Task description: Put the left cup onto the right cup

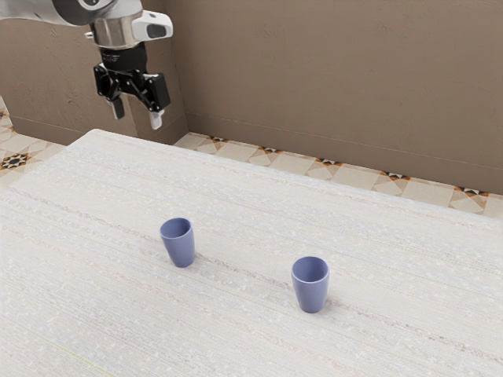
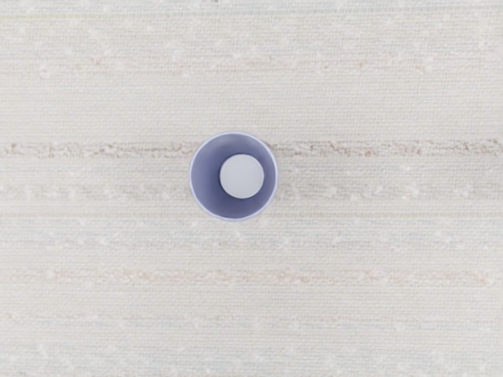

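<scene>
Two blue-violet cups stand upright on the pale table [image 1: 94,236]. The left cup [image 1: 178,241] is near the table's middle, and the right cup [image 1: 310,283] stands apart from it, toward the exterior view's right and closer to the front. My gripper [image 1: 137,115] hangs high above the table at the upper left, open, with nothing between its fingers. In the wrist view one cup [image 2: 233,175] sits straight below my hand, seen from above with its pale bottom showing; I cannot tell which cup it is.
The table's woven surface [image 2: 377,298] spreads wide around both cups. Behind its far edge are a tiled floor [image 1: 354,173] and a brown wall [image 1: 338,71].
</scene>
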Robot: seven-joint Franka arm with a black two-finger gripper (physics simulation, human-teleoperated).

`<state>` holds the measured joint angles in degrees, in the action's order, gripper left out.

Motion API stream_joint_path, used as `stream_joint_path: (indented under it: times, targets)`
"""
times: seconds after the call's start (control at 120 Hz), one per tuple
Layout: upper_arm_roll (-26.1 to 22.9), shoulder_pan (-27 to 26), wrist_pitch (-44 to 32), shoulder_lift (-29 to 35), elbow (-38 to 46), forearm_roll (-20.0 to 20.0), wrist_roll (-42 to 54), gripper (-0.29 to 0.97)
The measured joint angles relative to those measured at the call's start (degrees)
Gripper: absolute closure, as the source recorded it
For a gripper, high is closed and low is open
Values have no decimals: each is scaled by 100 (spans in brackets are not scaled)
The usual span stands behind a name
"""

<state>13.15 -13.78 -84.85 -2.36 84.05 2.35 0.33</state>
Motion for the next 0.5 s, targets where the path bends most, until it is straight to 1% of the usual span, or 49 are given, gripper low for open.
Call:
stream_joint_path:
  times: [0.325,0.5]
  targets:
    - [-25,-2,-44,-42,0,10,27,0]
    - [-32,23,-142,-177,-3,12,38,0]
